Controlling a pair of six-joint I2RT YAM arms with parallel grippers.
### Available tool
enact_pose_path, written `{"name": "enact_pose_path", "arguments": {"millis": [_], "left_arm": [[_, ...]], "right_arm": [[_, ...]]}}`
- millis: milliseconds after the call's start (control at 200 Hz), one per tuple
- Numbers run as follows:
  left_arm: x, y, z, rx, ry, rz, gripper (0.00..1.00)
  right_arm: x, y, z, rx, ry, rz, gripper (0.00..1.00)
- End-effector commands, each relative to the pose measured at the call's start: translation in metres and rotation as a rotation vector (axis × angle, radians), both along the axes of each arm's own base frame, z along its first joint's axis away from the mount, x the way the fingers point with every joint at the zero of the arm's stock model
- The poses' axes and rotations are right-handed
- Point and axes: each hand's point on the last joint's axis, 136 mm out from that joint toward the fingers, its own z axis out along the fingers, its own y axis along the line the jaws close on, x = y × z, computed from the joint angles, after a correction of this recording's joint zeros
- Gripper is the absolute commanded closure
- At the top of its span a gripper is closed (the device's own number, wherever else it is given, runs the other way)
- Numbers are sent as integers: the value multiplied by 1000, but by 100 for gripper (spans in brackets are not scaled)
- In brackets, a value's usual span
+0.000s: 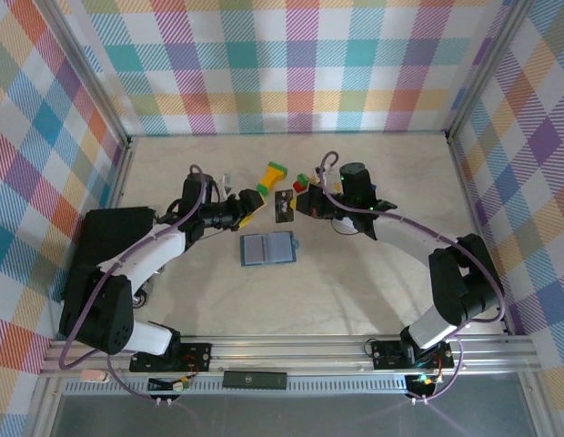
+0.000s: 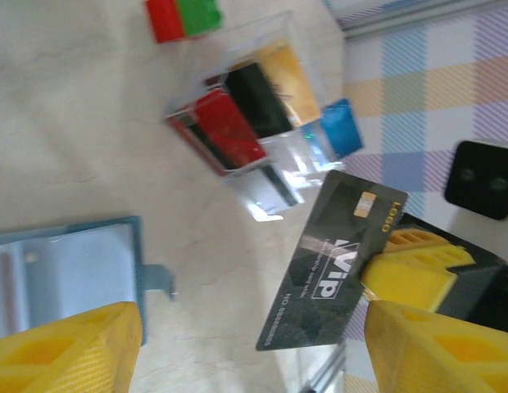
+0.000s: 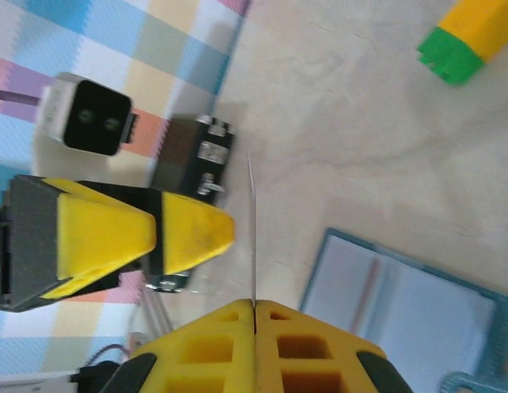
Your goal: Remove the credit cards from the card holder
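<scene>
The slate-blue card holder (image 1: 266, 248) lies open and flat on the table, also seen as the card holder (image 2: 65, 270) and the card holder (image 3: 401, 311). My right gripper (image 1: 301, 206) is shut on a black credit card (image 2: 336, 262), held above the table and seen edge-on as a thin card (image 3: 253, 221). My left gripper (image 2: 254, 352) is open, its yellow fingers wide on either side of that card and off it. One left finger (image 3: 197, 233) stands just beside the card's edge. A red card (image 2: 229, 127), a blue card (image 2: 342, 127) and a yellow-and-black card (image 2: 270, 86) lie piled beyond.
A yellow-and-green block (image 1: 273, 175) and small red and green cubes (image 1: 303, 180) lie behind the grippers. A pale card (image 2: 274, 192) rests by the pile. Plaid walls close in the back and both sides.
</scene>
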Motion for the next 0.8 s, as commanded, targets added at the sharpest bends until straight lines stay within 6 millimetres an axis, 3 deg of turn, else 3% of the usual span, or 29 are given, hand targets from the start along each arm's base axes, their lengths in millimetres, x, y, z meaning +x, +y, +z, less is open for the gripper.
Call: {"name": "enact_pose_path", "arguments": {"millis": [0, 155, 445, 580, 620, 795], "left_arm": [[0, -19, 43, -110, -111, -94, 28], [-1, -35, 53, -152, -126, -157, 35], [4, -45, 81, -297, -197, -187, 68], [5, -46, 84, -315, -189, -189, 92], [6, -46, 84, -317, -185, -184, 100], [13, -43, 85, -311, -194, -138, 100]], "right_arm": [[-11, 6, 39, 157, -19, 89, 100], [-9, 5, 51, 225, -6, 95, 100], [-11, 2, 57, 272, 20, 102, 100], [-11, 2, 57, 275, 30, 98, 100], [-11, 2, 57, 276, 34, 96, 98], [-15, 0, 56, 300, 79, 65, 77]]}}
